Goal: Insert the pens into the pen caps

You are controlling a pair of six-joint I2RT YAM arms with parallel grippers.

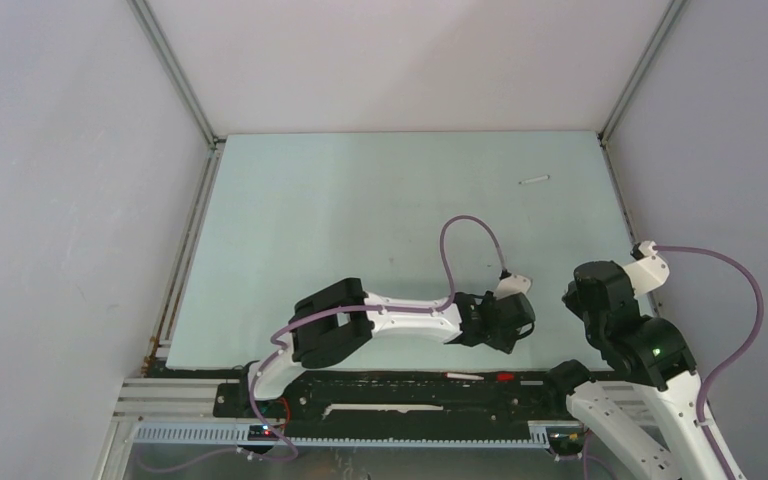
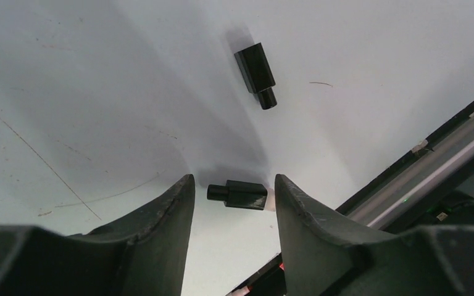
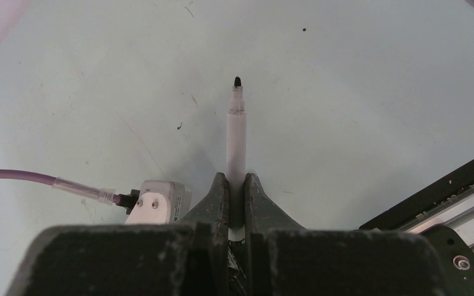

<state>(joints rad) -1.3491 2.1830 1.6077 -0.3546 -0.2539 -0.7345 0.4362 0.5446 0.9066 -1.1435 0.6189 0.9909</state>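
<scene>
**Top view.** Pale green tabletop (image 1: 360, 200). A loose pen (image 1: 534, 180) lies alone near the far right corner and shows in this view only. The left gripper (image 1: 508, 318) sits low by the near edge, right of centre. Its body hides the caps, and its jaws cannot be read from here.

**Left wrist.** Jaws spread. The first cap (image 2: 239, 194) lies flat, crosswise between the fingers (image 2: 173, 209). It is apart from the left finger and just beside the right one; contact there is unclear. The second cap (image 2: 256, 75) lies flat farther from the near edge, well apart from the fingers.

**Right wrist.** The right gripper (image 3: 236, 182) is pressed together on the held pen (image 3: 237, 129). The white barrel runs straight out past the fingertips, and the black nib (image 3: 237, 81) is bare. The top view does not resolve this pen.
</scene>
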